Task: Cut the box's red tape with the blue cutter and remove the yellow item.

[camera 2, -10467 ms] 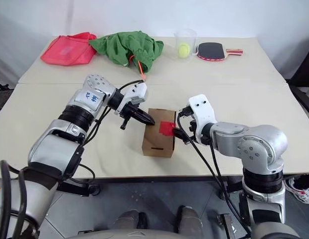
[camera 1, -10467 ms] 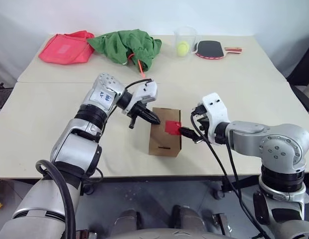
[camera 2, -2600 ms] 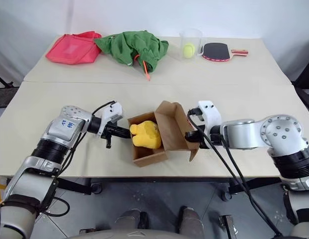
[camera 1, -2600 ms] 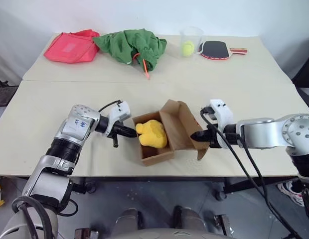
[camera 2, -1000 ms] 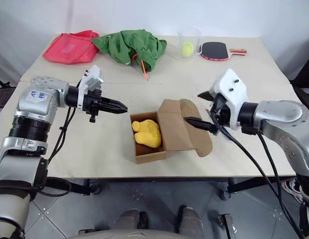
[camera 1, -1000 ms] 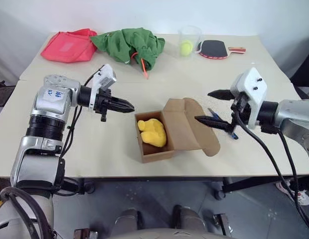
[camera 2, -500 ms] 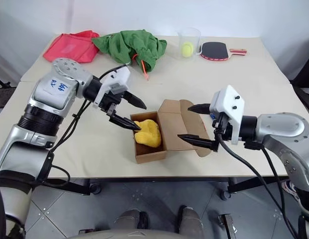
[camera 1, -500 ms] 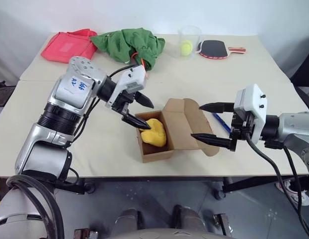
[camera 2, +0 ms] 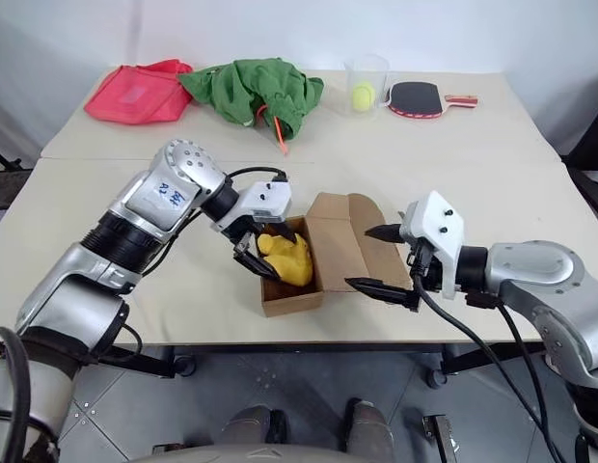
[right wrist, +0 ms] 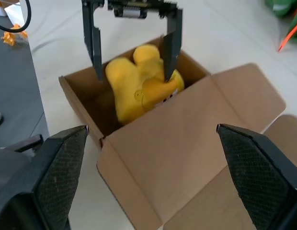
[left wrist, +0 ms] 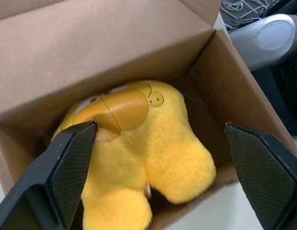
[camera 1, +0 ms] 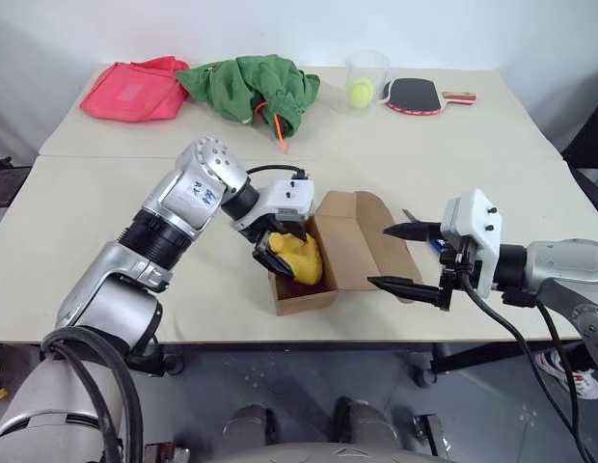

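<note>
While the box point(camera 1: 304, 289) holds the yellow item point(camera 1: 297, 258), both hands gape, left hand point(camera 1: 280, 243) straddling it.

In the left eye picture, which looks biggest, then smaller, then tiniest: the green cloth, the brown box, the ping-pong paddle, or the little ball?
1. Box, flaps open.
2. Green cloth, a near tie; it lies farther back, so that is unsure.
3. Ping-pong paddle.
4. Ball.

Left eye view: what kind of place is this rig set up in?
Probably a lab or test room, not a home: two plain beige tables pushed together against a bare white wall, grey tiled floor, with assorted props like the black-faced table-tennis paddle.
</note>
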Controlling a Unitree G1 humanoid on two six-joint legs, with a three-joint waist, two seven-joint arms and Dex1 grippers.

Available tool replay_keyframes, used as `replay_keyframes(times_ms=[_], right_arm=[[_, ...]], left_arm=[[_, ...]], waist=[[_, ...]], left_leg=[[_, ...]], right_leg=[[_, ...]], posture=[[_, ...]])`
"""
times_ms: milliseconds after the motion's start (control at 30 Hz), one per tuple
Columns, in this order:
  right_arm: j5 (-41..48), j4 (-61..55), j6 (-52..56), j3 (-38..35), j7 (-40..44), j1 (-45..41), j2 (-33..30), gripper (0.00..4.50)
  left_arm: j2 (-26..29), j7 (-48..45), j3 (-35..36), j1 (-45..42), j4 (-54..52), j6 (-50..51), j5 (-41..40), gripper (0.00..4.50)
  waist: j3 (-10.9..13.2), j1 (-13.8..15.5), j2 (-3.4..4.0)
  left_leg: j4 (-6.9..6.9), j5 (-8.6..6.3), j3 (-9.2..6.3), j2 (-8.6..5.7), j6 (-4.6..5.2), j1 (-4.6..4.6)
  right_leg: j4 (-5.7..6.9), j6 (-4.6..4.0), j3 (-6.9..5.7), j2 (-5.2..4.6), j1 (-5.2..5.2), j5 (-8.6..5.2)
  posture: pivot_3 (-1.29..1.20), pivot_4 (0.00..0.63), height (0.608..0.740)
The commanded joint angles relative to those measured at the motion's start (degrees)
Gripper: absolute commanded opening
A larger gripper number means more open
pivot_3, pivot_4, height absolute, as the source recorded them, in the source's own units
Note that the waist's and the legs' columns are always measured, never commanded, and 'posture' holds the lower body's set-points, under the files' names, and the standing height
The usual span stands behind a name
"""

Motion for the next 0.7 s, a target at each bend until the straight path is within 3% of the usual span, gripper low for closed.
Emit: replay_keyframes(times_ms=[33,133,533,700], right_arm=[[0.8,-1.9,0.8,-2.2,-0.2,-1.1,-1.1,4.50],[0.9,-2.4,1.3,-2.7,-0.3,-1.3,-1.4,4.50],[0.2,-1.4,1.3,-3.3,0.3,-3.6,-2.4,4.50],[-0.5,0.2,0.6,-3.1,1.3,-5.1,-2.7,4.50]], left_arm=[[-1.1,-3.8,-1.3,-1.4,2.7,-2.2,2.2,4.31],[-1.3,-4.7,-2.3,-1.3,4.1,-4.0,3.7,3.63],[-3.4,-2.9,0.0,-2.3,9.4,-10.4,5.8,0.09],[-3.2,-4.0,4.2,-5.9,9.6,-7.4,3.1,0.01]], waist=[[0.0,0.0,0.00],[0.0,0.0,0.00],[0.0,-0.1,0.00],[0.0,0.0,0.00]], left_leg=[[0.01,0.00,0.00,0.00,0.00,0.00],[0.01,0.00,0.00,0.00,0.00,0.00],[0.02,-0.01,-0.01,0.01,0.01,0.01],[0.06,-0.01,-0.02,0.01,0.01,-0.01]], right_leg=[[-0.01,0.00,0.00,0.00,0.00,0.00],[0.00,0.00,0.00,0.00,0.00,0.00],[0.02,0.00,0.00,0.00,0.00,0.00],[0.04,0.00,0.00,0.00,0.00,0.00]], posture=[[0.00,0.150,0.740],[0.00,0.150,0.740],[0.00,0.150,0.740],[0.00,0.150,0.740]])
